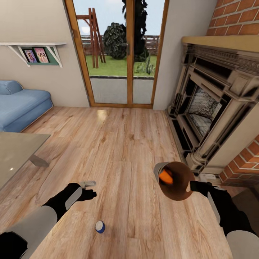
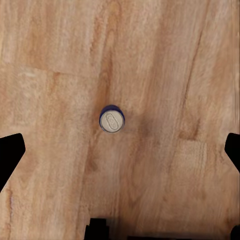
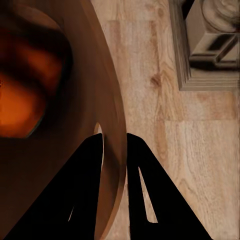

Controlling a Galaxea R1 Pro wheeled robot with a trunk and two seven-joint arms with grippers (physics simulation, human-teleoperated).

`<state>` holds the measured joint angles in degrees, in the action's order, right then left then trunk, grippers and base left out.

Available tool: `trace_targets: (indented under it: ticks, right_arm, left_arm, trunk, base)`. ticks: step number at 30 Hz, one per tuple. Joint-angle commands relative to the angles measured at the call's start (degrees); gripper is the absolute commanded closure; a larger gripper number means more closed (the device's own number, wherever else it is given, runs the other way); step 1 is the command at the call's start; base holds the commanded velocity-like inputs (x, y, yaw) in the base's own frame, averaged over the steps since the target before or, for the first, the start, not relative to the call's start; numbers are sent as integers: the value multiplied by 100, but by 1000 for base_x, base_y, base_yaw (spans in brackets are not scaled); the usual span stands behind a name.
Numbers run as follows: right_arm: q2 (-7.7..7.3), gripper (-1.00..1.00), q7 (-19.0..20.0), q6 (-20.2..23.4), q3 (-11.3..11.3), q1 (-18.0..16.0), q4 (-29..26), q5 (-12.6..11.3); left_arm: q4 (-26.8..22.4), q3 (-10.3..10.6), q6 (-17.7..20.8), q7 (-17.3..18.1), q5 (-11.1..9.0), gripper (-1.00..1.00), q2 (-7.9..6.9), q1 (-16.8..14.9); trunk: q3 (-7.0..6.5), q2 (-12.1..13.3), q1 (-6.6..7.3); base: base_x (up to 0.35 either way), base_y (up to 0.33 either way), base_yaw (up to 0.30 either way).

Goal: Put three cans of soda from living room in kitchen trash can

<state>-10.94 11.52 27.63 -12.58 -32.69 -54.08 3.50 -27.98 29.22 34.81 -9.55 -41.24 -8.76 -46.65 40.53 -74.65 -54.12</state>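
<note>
1. Right claw [image 3: 115, 145] pinches the rim of the copper-brown round bin [image 1: 178, 181], an orange soda can [image 1: 166, 176] inside.
2. Left claw [image 2: 120, 150], spread, hovers above the upright dark-blue, silver-topped can [image 2: 111, 120] on the light wood plank floor [image 1: 122, 144]; no label readable.

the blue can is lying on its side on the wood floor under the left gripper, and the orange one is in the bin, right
Not quite: the blue can stands upright, its pull-tab top facing the left wrist camera. It is on the wood floor below the left gripper, and the orange can is in the bin.
</note>
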Motion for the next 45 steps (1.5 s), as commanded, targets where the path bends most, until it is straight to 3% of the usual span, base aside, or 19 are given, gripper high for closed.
trace_targets:
  ticks: [1,2,9,25,45]
  right_arm:
    - [0,100,44,14,-1,-21,-33,-94]
    - [9,100,47,23,16,-50,-33,-83]
    - [50,100,59,34,59,-78,-47,-74]
    - [74,100,58,32,109,-80,-59,-75]
    - [75,100,55,33,124,-79,-59,-86]
  left_arm:
    - [1,28,-2,-1,7,-100,18,0]
    - [2,137,-5,-2,7,-100,53,-1]
    - [7,284,-121,-5,76,-100,87,4]
    - [-5,279,-287,-3,98,-100,85,10]
    - [-43,278,-442,2,98,-100,85,16]
  trunk:
    - [-1,-1,1]
    - [-1,-1,1]
    - [0,-1,1]
    - [55,-1,1]
    - [221,-1,1]
  base:
    - [0,0,0]
    - [0,0,0]
    - [0,0,0]
    - [0,0,0]
    - [0,0,0]
